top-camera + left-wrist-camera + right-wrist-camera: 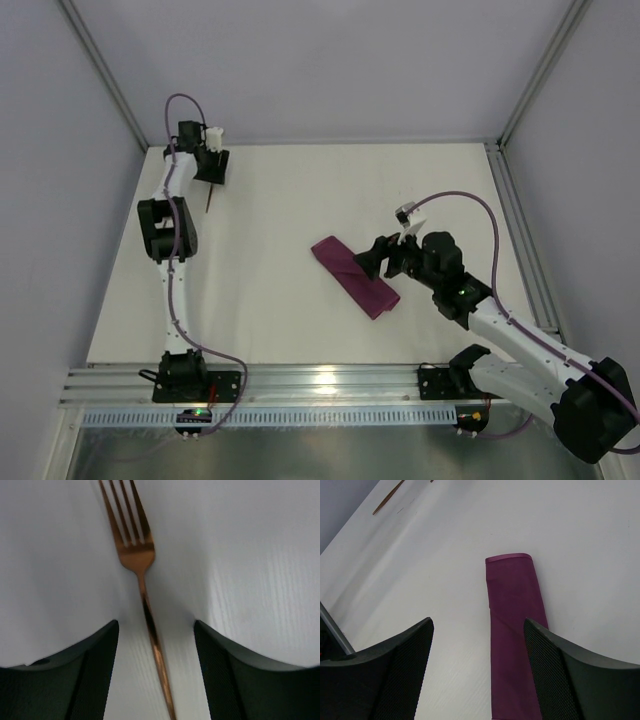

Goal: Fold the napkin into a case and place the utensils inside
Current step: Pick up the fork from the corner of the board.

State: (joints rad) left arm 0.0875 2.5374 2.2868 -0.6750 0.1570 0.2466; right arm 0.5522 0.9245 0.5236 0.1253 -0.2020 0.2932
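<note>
Left wrist view: left pincer [155,642] spread, straddling the fork [137,555] handle at far left of tabletop [280,200], nothing pinched yet. Best to drop straight down & close square on the thin handle so it doesn't skid. Right pincer [477,630] also spread & empty, over the case [512,610] mid-right; shouldn't rumple the fold.

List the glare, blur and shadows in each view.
Top external: even light, with bright glare on the metal rail. Left wrist: the fork shows shiny streaks along its handle and a soft shadow beside it, and the left gripper's fingers are dark and soft-edged. Right wrist: the case is fairly sharp, with a faint sheen.
</note>
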